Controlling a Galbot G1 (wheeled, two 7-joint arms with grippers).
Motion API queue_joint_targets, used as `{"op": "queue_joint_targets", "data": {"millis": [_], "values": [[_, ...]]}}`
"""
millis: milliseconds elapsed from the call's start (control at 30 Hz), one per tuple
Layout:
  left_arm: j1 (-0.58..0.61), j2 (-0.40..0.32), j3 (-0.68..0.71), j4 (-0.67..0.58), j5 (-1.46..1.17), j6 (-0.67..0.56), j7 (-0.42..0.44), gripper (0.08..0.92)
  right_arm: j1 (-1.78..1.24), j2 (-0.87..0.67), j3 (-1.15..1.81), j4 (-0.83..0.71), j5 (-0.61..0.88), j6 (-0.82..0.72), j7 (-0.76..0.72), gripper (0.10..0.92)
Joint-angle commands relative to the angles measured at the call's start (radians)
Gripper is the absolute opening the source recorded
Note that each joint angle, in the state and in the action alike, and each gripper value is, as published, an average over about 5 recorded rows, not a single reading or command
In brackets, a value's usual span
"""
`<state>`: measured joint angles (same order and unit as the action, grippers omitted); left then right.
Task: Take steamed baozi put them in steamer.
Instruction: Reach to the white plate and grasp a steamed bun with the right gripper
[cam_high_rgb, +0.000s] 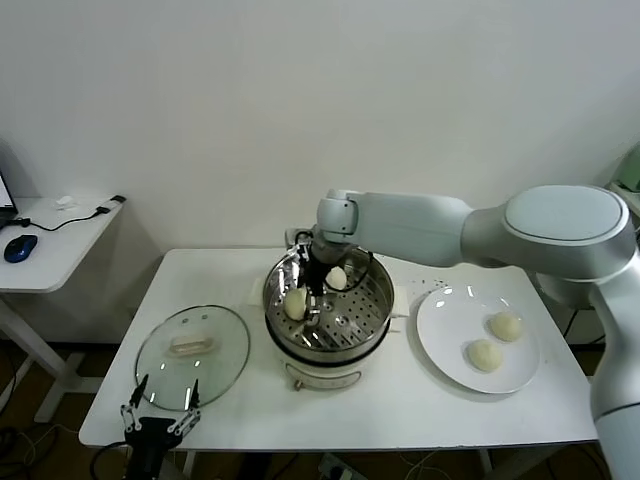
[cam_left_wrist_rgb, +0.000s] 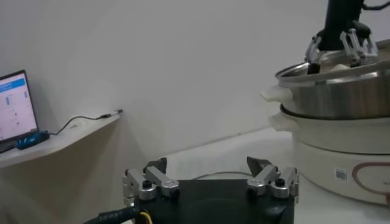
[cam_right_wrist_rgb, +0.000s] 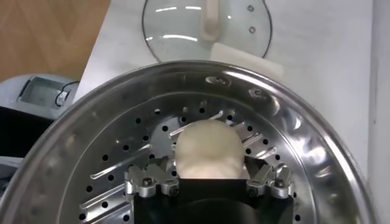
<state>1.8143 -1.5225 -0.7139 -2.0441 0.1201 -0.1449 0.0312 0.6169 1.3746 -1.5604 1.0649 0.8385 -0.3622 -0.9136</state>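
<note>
While the left gripper (cam_high_rgb: 158, 415) waits parked at the near left corner of the white table (cam_high_rgb: 400, 410), its fingers spread wide and empty just in front of the round glass lid (cam_high_rgb: 192, 345), the right gripper (cam_high_rgb: 314, 283) reaches down into the round shiny stainless-steel steamer (cam_high_rgb: 375, 315) on its cream-white base. In the right wrist view its jaws stand wide apart on either side of a smooth pale cream-white baozi (cam_right_wrist_rgb: 209, 149) that sits on the perforated tray, and whether the fingertips touch the dough cannot be told. In the head view two buns lie inside the pot: one near its left rim (cam_high_rgb: 295, 305), and another (cam_high_rgb: 337, 278) farther back beside the gripper. Two more pale round buns (cam_high_rgb: 506, 326) (cam_high_rgb: 486, 354) rest on the flat white plate (cam_high_rgb: 440, 330) to the right of the steamer, near each other but apart.
</note>
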Motion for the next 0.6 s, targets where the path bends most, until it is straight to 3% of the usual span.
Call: {"op": "queue_joint_targets", "data": {"millis": [33,200,600], "values": [[0.000,0.001,0.003,-0.003,0.001,-0.001,0.000,0.823,0.156,-0.169,0.004,0.150,-0.011,0.016,-0.034,0.823],[0.003,-0.001,0.006,-0.007,0.005,-0.001,0.000,0.823,0.261,-0.364,-0.043,0.266,-0.071,0.057,-0.088,0.823],[0.006,-0.009,0.008,-0.011,0.017,0.005,0.000,0.823,0.224,-0.795,-0.070,0.428,-0.418,0.121,-0.178,0.823]]}}
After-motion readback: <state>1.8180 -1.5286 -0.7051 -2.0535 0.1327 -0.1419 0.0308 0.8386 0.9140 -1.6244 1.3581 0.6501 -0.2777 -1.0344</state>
